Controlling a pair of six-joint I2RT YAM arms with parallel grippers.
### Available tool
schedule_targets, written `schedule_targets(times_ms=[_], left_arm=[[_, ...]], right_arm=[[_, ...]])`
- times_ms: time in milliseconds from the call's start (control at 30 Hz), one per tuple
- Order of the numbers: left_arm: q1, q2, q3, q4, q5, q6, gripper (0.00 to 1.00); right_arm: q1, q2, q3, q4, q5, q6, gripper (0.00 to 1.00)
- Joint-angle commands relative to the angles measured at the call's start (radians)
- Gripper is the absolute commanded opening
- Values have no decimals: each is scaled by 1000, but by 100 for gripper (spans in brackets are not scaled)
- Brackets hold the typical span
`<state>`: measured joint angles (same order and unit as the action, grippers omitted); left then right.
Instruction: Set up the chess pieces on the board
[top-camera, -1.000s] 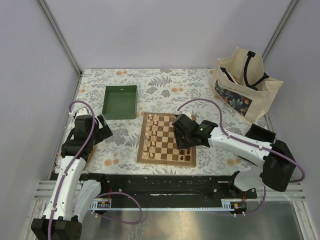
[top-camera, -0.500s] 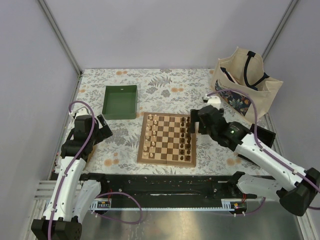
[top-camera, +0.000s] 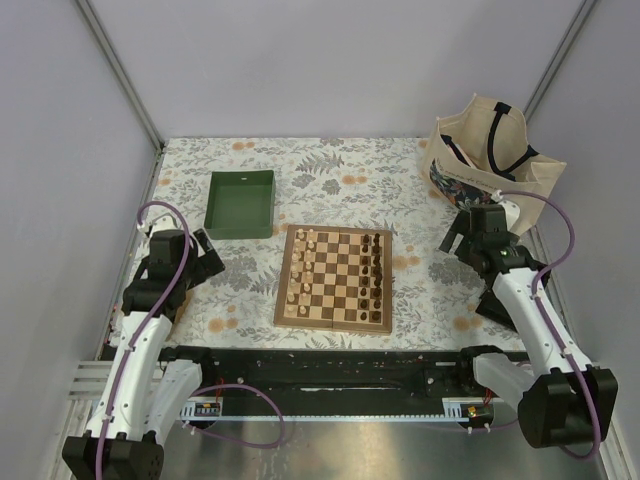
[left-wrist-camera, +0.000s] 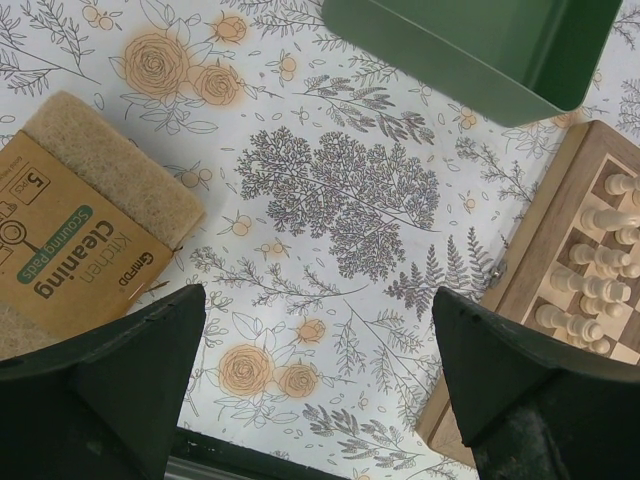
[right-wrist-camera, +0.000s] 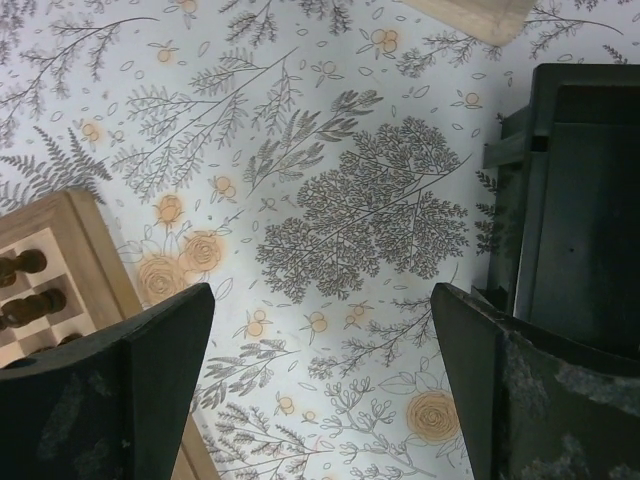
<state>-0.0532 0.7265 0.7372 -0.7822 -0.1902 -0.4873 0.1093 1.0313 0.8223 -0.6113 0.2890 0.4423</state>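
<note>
The board (top-camera: 283, 292) lies in the middle of the flowered table. Pale chess pieces (top-camera: 305, 270) stand in its two left columns and dark ones (top-camera: 378, 275) along its right side. My right gripper (top-camera: 462, 238) hangs open to the right of the board, off it, over bare cloth; in its wrist view the gripper (right-wrist-camera: 320, 385) holds nothing, with the board's corner (right-wrist-camera: 80, 250) and dark pieces (right-wrist-camera: 25, 290) at left. My left gripper (top-camera: 205, 262) is open left of the board; in its wrist view the gripper (left-wrist-camera: 318, 385) is empty, with the board (left-wrist-camera: 545, 250) and pale pieces (left-wrist-camera: 600, 290) at right.
A green tray (top-camera: 240, 203) sits behind the board on the left, also in the left wrist view (left-wrist-camera: 480, 45). A pack of scouring pads (left-wrist-camera: 80, 240) lies by the left gripper. A tote bag (top-camera: 492, 170) stands at the back right, a black block (right-wrist-camera: 585, 200) beside the right gripper.
My right arm has pulled back from over the board's right side to the cloth on the right, and its jaws have opened. The left arm has not moved.
</note>
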Motion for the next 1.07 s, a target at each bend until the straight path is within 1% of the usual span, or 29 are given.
schedule_targets(times_ms=[0,133,267,367,433,467,533,633,900,1033], left_arm=[[4,17,21,72,-40,-20,99],[4,-1,2,151,-41,-48,99],[1,-59,-57,315,-80,-80,99],[-5,-93,-119,453,-103,-63,99],[-14,-98,-151,503,-139,-56,99],[-16,-92,-156,512,-159,-60,99],[-17,-62,-139,474,-218,-101,99],[-20,-22,-118,436,-221,-99,99],[-23,-84,-171,445,-242,-131,99],[-27,-88,-183,448,-265,-151,99]], right_arm=[[-28,-34,-47,132,2,-16,100],[-26,-74,-121,244,19,-62,99],[-26,-143,-236,385,-8,-82,99],[-22,-157,-261,418,-22,-115,100],[-19,-152,-259,417,-14,-134,99],[-17,-154,-264,421,-10,-132,99],[-17,-151,-267,430,-8,-125,99],[-17,-146,-270,438,-20,-117,99],[-16,-137,-281,459,6,-117,100],[-10,-111,-301,521,44,-117,100]])
